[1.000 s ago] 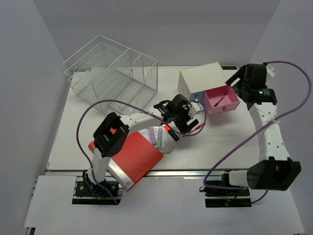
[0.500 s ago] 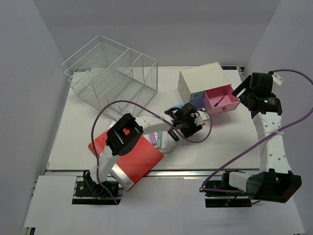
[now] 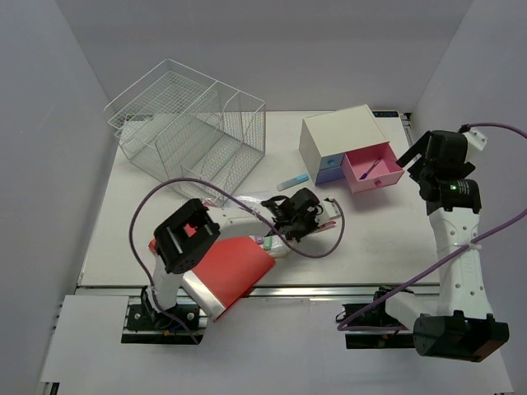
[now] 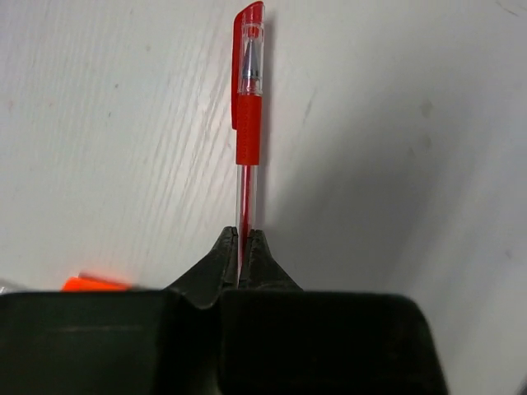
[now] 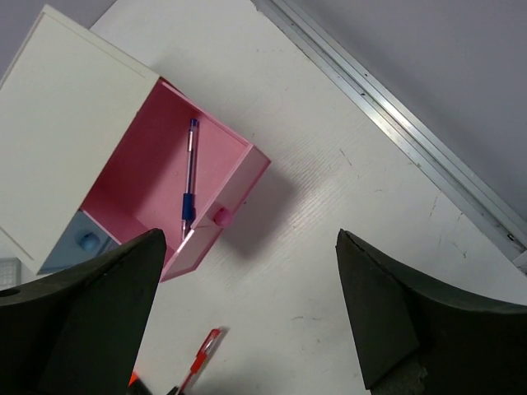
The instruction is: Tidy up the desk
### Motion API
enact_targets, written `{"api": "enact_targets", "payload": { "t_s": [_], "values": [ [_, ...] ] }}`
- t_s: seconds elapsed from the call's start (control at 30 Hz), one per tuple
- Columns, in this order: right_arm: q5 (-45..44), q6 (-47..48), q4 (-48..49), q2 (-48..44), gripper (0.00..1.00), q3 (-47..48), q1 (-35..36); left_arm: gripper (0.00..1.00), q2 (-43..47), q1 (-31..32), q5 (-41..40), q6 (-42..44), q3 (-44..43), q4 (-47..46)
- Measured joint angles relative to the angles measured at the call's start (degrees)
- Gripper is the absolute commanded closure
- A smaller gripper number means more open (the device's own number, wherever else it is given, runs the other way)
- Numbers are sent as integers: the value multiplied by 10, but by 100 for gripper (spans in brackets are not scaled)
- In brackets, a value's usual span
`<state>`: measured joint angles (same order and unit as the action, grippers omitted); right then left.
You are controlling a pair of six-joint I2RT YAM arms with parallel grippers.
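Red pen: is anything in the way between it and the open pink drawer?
Nothing visible is. The left gripper pinches the red pen, and only bare desk lies between it and the pink drawer. A blue pen lies inside, leaving room.

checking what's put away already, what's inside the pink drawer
One blue pen lies slantwise on the floor of the open pink drawer. Any part of the drawer under the white box is covered and cannot be seen.

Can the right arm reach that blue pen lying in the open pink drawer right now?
Probably yes. The pink plastic drawer is pulled open, the blue pen lies uncovered inside, and the open right gripper hovers close by with nothing between them.
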<state>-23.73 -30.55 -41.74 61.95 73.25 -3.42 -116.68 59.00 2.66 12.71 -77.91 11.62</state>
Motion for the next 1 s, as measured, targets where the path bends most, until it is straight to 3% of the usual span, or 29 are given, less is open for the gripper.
{"api": "enact_targets", "payload": {
  "t_s": [0.23,0.4,0.5,0.73,1.0],
  "values": [
    [-1,11,3,-10,11,-31,0,100,164,0,20,3,42,-18],
    [0,12,13,-12,11,-31,-1,100,212,0,13,27,-31,-52],
    [-3,11,14,-14,11,-31,-4,100,170,0,7,38,-115,-71],
    [-40,5,14,-37,11,-44,-7,99,-73,-2,-1,36,-396,-73],
    [-70,3,14,-77,11,-57,-10,95,-190,-9,10,8,-434,-123]
  ]
}}
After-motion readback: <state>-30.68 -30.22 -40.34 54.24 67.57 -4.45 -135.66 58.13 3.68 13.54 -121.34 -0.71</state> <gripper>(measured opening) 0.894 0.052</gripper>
